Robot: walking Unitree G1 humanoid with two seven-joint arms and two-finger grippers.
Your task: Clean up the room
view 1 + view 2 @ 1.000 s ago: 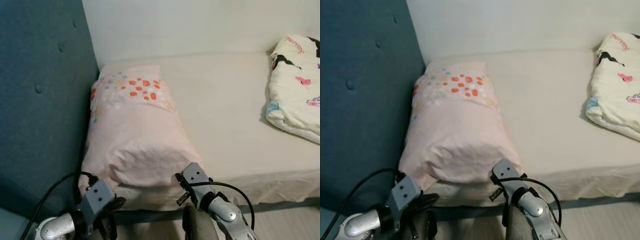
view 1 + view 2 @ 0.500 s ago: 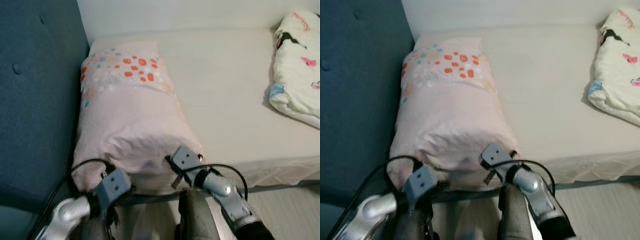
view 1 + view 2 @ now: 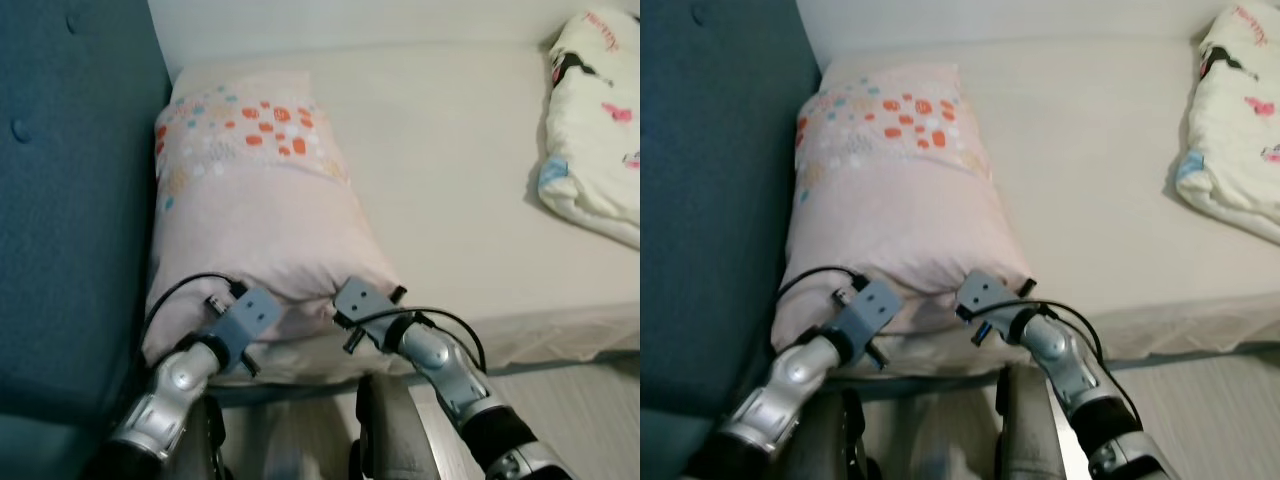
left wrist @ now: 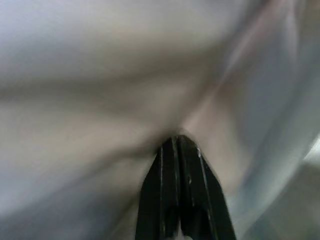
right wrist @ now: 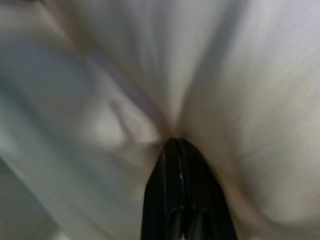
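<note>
A pink pillow (image 3: 255, 200) with orange and pale dots lies lengthwise on the bed, against the blue headboard. Both arms reach to its near end at the mattress edge. My left gripper (image 4: 176, 140) has its black fingers pressed together, the tips sunk into creased pillow fabric. My right gripper (image 5: 175, 142) is likewise shut, with folds gathering at its tips. In the eye views the left wrist (image 3: 243, 318) and right wrist (image 3: 362, 300) sit against the pillow's end, the fingertips hidden by fabric.
A padded blue headboard (image 3: 70, 200) stands along the left. The cream mattress (image 3: 450, 180) stretches to the right, where a folded white quilt (image 3: 595, 120) with cartoon prints lies. Pale floor (image 3: 580, 400) runs below the bed edge. A white wall is behind.
The camera has moved closer and tilted down. Both arms have stretched a little further forward at the pillow's near end, the left one moving most.
</note>
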